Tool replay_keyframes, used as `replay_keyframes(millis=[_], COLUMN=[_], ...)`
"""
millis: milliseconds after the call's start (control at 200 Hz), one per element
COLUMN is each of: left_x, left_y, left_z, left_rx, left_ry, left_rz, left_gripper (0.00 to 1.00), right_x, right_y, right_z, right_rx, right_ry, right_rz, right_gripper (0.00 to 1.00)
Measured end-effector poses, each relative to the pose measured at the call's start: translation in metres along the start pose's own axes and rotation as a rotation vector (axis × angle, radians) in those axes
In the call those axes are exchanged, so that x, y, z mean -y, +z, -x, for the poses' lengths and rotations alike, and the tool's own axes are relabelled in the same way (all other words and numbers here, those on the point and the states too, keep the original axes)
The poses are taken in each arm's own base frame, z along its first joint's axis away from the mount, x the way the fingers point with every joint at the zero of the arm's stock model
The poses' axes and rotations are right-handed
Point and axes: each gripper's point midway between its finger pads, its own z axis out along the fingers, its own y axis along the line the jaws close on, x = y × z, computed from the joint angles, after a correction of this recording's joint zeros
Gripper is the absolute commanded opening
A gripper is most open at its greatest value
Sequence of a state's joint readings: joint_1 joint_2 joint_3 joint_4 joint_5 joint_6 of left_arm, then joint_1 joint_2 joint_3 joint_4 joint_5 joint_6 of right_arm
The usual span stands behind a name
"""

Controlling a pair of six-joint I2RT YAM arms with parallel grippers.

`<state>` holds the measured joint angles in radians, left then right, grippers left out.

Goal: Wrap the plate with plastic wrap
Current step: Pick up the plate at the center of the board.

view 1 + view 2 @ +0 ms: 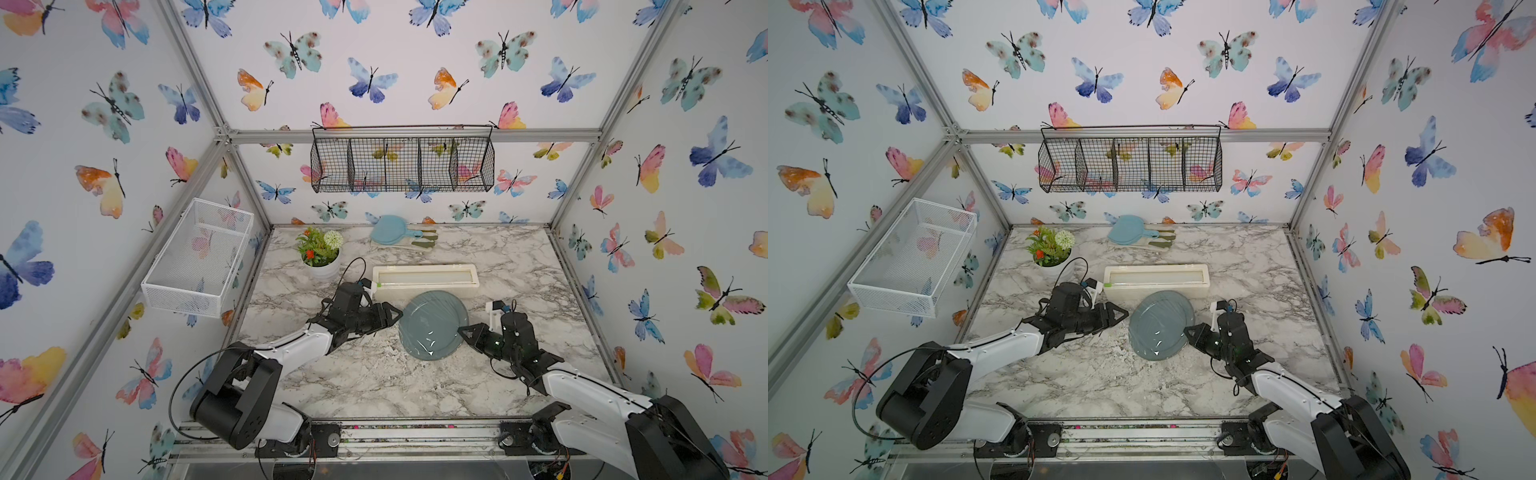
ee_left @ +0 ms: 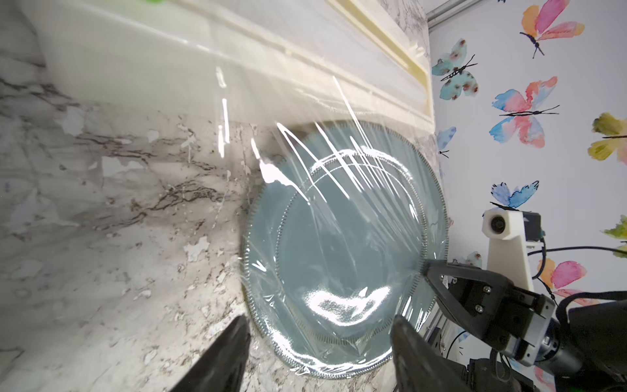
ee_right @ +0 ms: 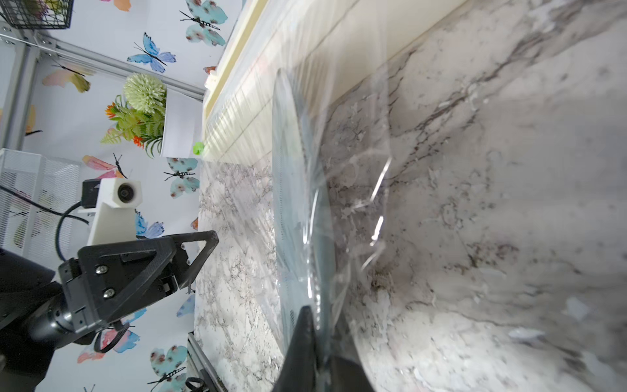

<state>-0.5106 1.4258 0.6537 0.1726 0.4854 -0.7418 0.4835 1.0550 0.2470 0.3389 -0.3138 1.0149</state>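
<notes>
1. Left gripper (image 1: pixel 390 321): fingers spread apart and empty. It sits low over the marble table (image 1: pixel 374 374), just beside the left rim of the plate (image 1: pixel 430 322). I see no contact with the rim in either top view.
2. Dispenser box (image 1: pixel 424 279): lies behind the plate, long side towards the arms. The green slider (image 1: pixel 378 285) is at its left end.
3. Plastic wrap (image 2: pixel 332 190): in the left wrist view, bright creases run from the box's front edge down across the plate. The film seems to be continuous with the box. Whether it has been cut, I cannot tell.
4. Plate: centre of the table, in front of the box, its far rim overlapping the box's front face in both top views. Film covers the whole upper face, with glints in the well and on the near rim. The plate looks tipped, right side raised off the marble; the right wrist view shows it nearly edge-on.
5. Right gripper (image 1: pixel 462 331): clamped tight on the plate's right rim, with film caught in the pinch.
6. Right wrist view: loose wrinkled film hangs on the underside near the grip, so that edge looks partly tucked.
7. Progress, my judgement: top cover done. Left to do: confirm the film is severed, tuck the left and near edges under, and set the plate flat.
</notes>
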Motion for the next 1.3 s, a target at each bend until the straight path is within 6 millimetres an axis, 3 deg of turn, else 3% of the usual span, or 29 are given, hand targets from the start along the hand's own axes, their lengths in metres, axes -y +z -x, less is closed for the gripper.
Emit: replay_keyframes(millis=[175, 305, 400, 591, 771, 971, 1296], left_x=[0.003, 0.019, 0.024, 0.007, -0.016, -0.023, -0.015], left_y=[-0.003, -0.006, -0.006, -0.005, -0.016, -0.02, -0.004], left_z=[-0.003, 0.002, 0.004, -0.014, -0.044, -0.067, -0.068], left_rx=[-0.012, -0.006, -0.009, -0.042, -0.072, -0.076, -0.098], left_ry=[-0.009, 0.006, 0.017, 0.002, -0.063, -0.147, -0.218], left_rz=[-0.001, -0.035, -0.047, -0.022, -0.022, -0.12, -0.231], left_gripper=[0.64, 0.69, 0.66, 0.48, 0.5, 0.5, 0.48], right_x=[0.005, 0.003, 0.001, -0.002, -0.003, -0.002, -0.005], right_y=[0.001, 0.004, 0.006, 0.001, 0.0, -0.001, 0.001], right_z=[-0.003, -0.004, -0.003, 0.0, 0.003, 0.005, 0.008], right_rx=[0.017, 0.006, 0.009, 0.041, 0.053, 0.066, 0.067], right_ry=[0.063, 0.083, 0.098, 0.13, 0.137, 0.167, 0.187], right_rz=[0.031, 0.047, 0.065, 0.11, 0.113, 0.109, 0.11], right_gripper=[0.02, 0.02, 0.02, 0.02, 0.02, 0.02, 0.02])
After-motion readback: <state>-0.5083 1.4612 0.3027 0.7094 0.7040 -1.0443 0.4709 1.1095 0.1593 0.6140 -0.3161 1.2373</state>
